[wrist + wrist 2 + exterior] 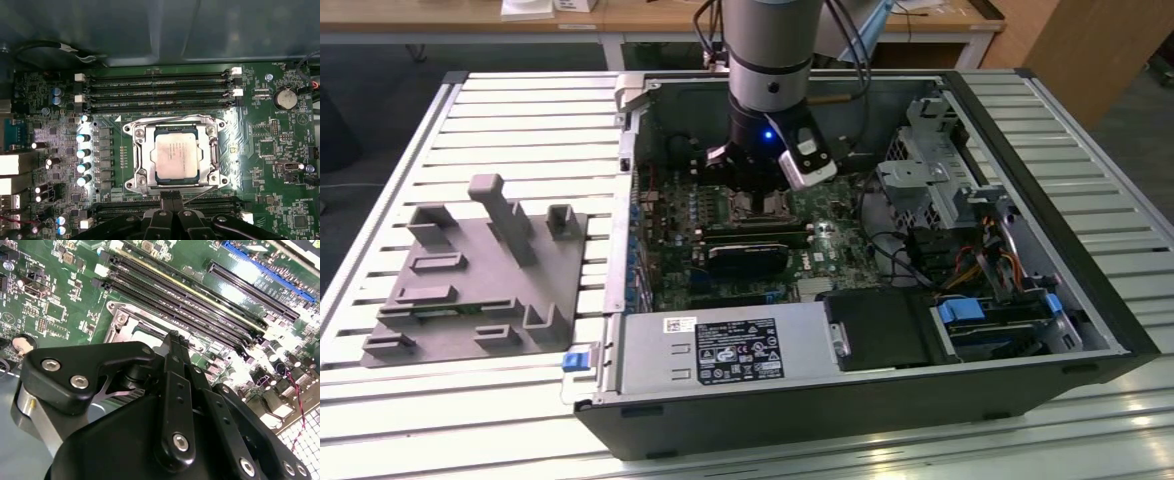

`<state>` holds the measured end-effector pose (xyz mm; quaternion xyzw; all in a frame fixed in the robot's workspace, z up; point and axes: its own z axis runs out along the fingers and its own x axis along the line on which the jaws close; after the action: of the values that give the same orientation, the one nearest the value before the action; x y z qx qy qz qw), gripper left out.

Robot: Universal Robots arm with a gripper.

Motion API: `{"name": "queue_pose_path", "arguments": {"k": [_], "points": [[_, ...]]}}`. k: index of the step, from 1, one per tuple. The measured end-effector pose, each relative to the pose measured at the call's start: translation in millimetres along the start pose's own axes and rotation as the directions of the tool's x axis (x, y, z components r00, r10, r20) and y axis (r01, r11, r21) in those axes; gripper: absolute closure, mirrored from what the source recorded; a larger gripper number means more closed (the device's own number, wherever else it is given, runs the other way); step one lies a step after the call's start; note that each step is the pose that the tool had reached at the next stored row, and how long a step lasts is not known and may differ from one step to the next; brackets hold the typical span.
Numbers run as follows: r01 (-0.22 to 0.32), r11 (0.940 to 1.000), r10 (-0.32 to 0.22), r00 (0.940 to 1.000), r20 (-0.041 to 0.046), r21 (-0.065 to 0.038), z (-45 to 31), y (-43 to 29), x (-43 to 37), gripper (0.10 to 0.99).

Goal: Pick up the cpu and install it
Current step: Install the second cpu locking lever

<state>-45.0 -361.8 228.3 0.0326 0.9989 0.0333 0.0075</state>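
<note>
The cpu (176, 156), a flat square chip with a dull silver top, lies inside the metal-framed socket (137, 145) on the green motherboard (280, 145). In the first wrist view my gripper (171, 196) is just beside the socket's edge, above the board, its two black fingers pressed together with nothing between them. In the second wrist view the gripper (175, 337) hangs over a corner of the socket frame (121, 319). In the exterior view the gripper (755, 205) reaches down into the open computer case (854, 400), over the middle of the board.
Memory slots (160, 87) run along one side of the socket, and a row of capacitors (84, 152) stands on another. A grey plastic fixture (467, 270) lies on the slatted table at the exterior view's left. Drive bays and cables (961, 230) crowd the case's right side.
</note>
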Motion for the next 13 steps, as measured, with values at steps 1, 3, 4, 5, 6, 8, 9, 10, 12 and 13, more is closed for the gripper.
{"name": "queue_pose_path", "arguments": {"k": [1,3,4,5,6,8,9,10,12,13], "points": [[0.0,1.0,0.0,1.0,0.0,0.0,0.0,-0.6,0.0,0.98],[0.0,1.0,0.0,1.0,-0.0001,0.0,-0.1,-2.0,-0.1,0.98],[0.0,1.0,0.0,1.0,-0.0001,0.0,0.0,-2.6,-0.1,0.98],[0.0,1.0,0.0,1.0,-0.0001,0.0,-0.1,-3.2,-0.1,0.98],[0.0,1.0,0.0,1.0,0.0,0.0,0.0,-3.7,0.3,0.98],[0.0,1.0,0.0,1.0,0.0,0.0,0.1,-4.6,1.3,0.98],[0.0,1.0,0.0,1.0,0.0,0.0,0.2,-4.9,1.9,0.98],[0.0,1.0,0.0,1.0,0.0001,0.0,0.5,-5.0,2.6,0.98],[0.0,1.0,0.0,1.0,0.0,0.0,0.9,-5.3,4.6,0.98],[0.0,1.0,0.0,1.0,-0.0001,0.0,1.3,-5.4,5.4,0.98]]}}
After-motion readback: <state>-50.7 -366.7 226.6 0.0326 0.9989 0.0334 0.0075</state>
